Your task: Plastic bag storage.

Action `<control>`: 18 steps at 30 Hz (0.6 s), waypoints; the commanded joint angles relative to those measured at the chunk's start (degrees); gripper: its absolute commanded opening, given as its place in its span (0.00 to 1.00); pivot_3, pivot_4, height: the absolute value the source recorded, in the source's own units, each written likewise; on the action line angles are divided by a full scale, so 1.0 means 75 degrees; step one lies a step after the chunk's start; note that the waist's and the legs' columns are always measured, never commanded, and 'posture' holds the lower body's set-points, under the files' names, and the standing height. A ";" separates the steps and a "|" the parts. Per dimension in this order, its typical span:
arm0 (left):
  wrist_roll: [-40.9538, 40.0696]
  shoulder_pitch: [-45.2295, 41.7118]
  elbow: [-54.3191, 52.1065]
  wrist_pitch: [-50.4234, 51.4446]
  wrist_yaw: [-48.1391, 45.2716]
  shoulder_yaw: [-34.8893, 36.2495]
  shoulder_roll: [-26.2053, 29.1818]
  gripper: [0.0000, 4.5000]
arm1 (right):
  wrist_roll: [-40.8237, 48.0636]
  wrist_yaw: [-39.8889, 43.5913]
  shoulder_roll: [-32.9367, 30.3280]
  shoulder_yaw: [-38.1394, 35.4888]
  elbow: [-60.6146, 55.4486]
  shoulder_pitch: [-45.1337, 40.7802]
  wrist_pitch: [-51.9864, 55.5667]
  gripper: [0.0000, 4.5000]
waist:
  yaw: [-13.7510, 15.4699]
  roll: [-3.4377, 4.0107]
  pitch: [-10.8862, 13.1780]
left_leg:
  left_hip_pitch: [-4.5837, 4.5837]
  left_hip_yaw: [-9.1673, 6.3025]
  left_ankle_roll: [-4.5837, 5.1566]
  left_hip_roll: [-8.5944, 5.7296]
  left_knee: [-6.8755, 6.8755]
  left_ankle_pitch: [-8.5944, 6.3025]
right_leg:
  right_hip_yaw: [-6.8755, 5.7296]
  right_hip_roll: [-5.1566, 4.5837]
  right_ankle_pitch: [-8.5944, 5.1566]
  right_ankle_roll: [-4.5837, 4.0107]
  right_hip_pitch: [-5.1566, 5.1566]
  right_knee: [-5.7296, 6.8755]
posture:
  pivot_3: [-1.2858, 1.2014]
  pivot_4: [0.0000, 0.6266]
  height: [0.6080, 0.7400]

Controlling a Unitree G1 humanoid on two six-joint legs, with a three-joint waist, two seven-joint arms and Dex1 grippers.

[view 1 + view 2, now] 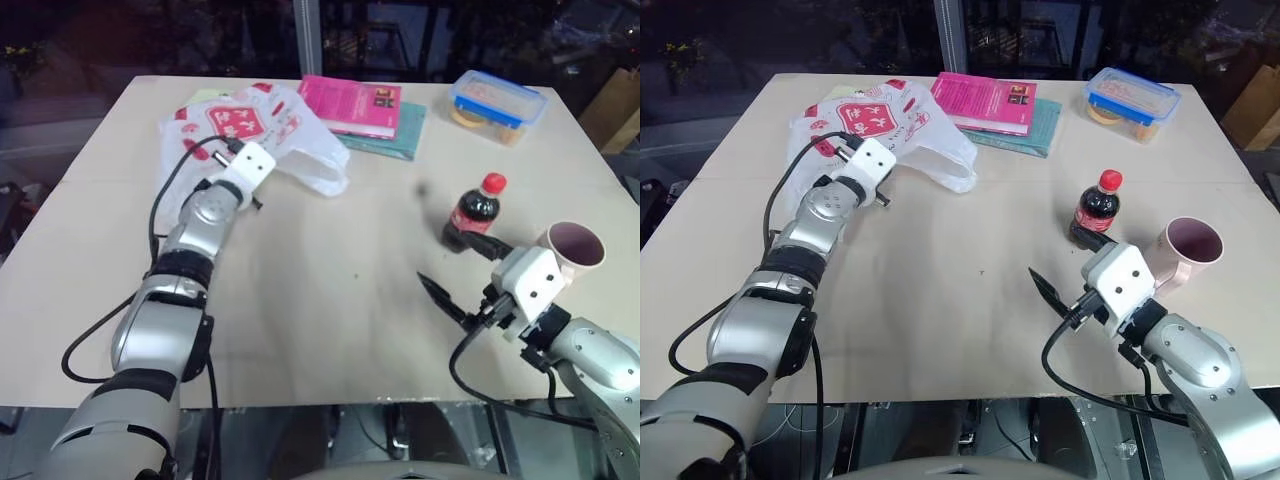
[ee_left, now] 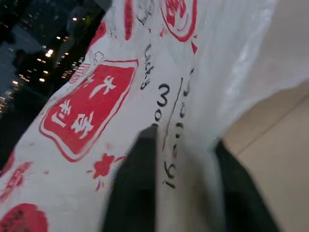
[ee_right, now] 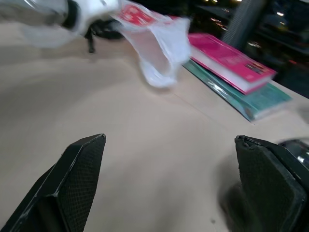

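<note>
The plastic bag (image 1: pixel 272 122), thin, white and crinkly with red printed panels, lies at the table's far left. My left gripper (image 2: pixel 186 145) reaches level into the bag's near side, and its two black fingers (image 2: pixel 133 188) pinch a fold of the bag between them. One loop handle (image 1: pixel 322 176) of the bag trails toward the table's middle. My right gripper (image 1: pixel 1045 290) hovers low over the near right of the table, far from the bag. Its fingers (image 3: pixel 77 169) are spread wide, with bare table between them.
A pink book (image 1: pixel 350 105) lies on a teal one (image 1: pixel 398 135) just right of the bag. On the right stand a cola bottle (image 1: pixel 475 212), a pink mug (image 1: pixel 575 248) and a blue-lidded container (image 1: pixel 497 103). The wooden table (image 1: pixel 320 290) is bare in the middle.
</note>
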 commanded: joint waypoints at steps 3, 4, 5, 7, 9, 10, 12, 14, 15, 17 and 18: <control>-0.1266 -0.0054 -0.2092 0.1683 -0.1216 0.0935 0.0201 0.02 | -0.0318 -0.0750 0.0239 -0.0064 0.0012 -0.0663 0.1084 1.00 | -0.0024 -0.0001 0.0000 | -0.0001 0.0001 0.0000 -0.0003 0.0001 0.0000 | 0.0001 0.0001 0.0001 0.0001 0.0001 0.0000 | 0.52 0.24 1.00; -0.1371 -0.0011 -0.2451 0.2015 -0.1299 0.1009 0.0222 0.02 | -0.0414 -0.0879 0.0290 -0.0091 0.0102 -0.0857 0.1226 1.00 | -0.0026 -0.0001 0.0001 | 0.0000 0.0001 0.0000 -0.0002 0.0003 0.0000 | 0.0002 0.0001 0.0001 0.0001 0.0002 0.0001 | 0.52 0.24 1.00; -0.1431 0.0039 -0.2801 0.2295 -0.1369 0.1052 0.0244 0.02 | -0.0488 -0.0968 0.0339 -0.0103 0.0191 -0.1048 0.1331 1.00 | -0.0029 -0.0001 0.0001 | 0.0002 0.0001 0.0000 -0.0003 0.0004 0.0000 | 0.0004 0.0002 0.0001 0.0001 0.0002 0.0002 | 0.52 0.24 1.00; -0.1597 0.0152 -0.3509 0.2959 -0.1408 0.1164 0.0226 0.02 | -0.0689 -0.1451 0.0689 -0.0177 0.0500 -0.1474 0.1677 1.00 | -0.0030 0.0000 0.0000 | 0.0006 0.0002 0.0000 -0.0003 0.0004 0.0000 | 0.0006 0.0009 0.0001 0.0001 0.0002 0.0007 | 0.52 0.24 1.00; -0.1741 0.0247 -0.4164 0.3580 -0.1411 0.1250 0.0191 0.02 | -0.0934 -0.1782 0.0922 -0.0105 0.0783 -0.1781 0.1807 1.00 | -0.0030 0.0001 0.0001 | 0.0008 0.0000 -0.0002 -0.0001 0.0004 0.0001 | 0.0007 0.0012 0.0001 0.0000 0.0002 0.0012 | 0.52 0.24 1.00; -0.1766 0.0301 -0.4490 0.3882 -0.1424 0.1244 0.0184 0.02 | -0.1001 -0.1834 0.1002 -0.0021 0.0908 -0.1894 0.1852 1.00 | -0.0031 0.0001 0.0000 | 0.0008 0.0000 -0.0003 -0.0002 0.0003 0.0002 | 0.0008 0.0013 0.0001 0.0000 0.0001 0.0014 | 0.52 0.24 1.00; -0.1789 0.0409 -0.5069 0.4387 -0.1416 0.1207 0.0186 0.02 | -0.1180 -0.2194 0.1377 -0.0038 0.1281 -0.2167 0.2006 1.00 | -0.0029 0.0001 0.0000 | 0.0008 0.0000 -0.0003 -0.0003 0.0003 0.0002 | 0.0010 0.0015 0.0001 0.0000 0.0001 0.0014 | 0.52 0.24 1.00; -0.1774 0.0492 -0.5462 0.4626 -0.1431 0.1157 0.0208 0.02 | -0.1219 -0.2377 0.1699 -0.0185 0.1524 -0.2388 0.2118 1.00 | -0.0031 0.0001 0.0001 | 0.0007 0.0002 -0.0004 -0.0005 0.0004 0.0002 | 0.0013 0.0017 0.0001 0.0000 0.0001 0.0014 | 0.52 0.24 1.00; -0.1794 0.0542 -0.5628 0.4770 -0.1443 0.1158 0.0207 0.02 | -0.1212 -0.2457 0.1895 -0.0311 0.1796 -0.2563 0.1988 1.00 | -0.0031 0.0002 0.0001 | 0.0007 0.0002 -0.0004 -0.0006 0.0003 0.0003 | 0.0015 0.0018 0.0001 0.0000 0.0001 0.0014 | 0.52 0.24 1.00; -0.1865 0.0679 -0.5993 0.5026 -0.1586 0.1105 0.0221 0.02 | -0.1201 -0.2446 0.2086 -0.0440 0.2200 -0.2820 0.1723 1.00 | -0.0033 0.0003 0.0001 | 0.0008 0.0002 -0.0004 -0.0007 0.0003 0.0003 | 0.0018 0.0020 0.0001 0.0000 0.0001 0.0015 | 0.52 0.24 1.00; -0.1889 0.0729 -0.6126 0.5118 -0.1637 0.1082 0.0229 0.02 | -0.1197 -0.2415 0.2126 -0.0467 0.2313 -0.2893 0.1643 1.00 | -0.0026 0.0003 0.0001 | 0.0008 0.0003 -0.0004 -0.0008 0.0003 0.0003 | 0.0019 0.0020 0.0001 -0.0001 0.0000 0.0015 | 0.52 0.24 1.00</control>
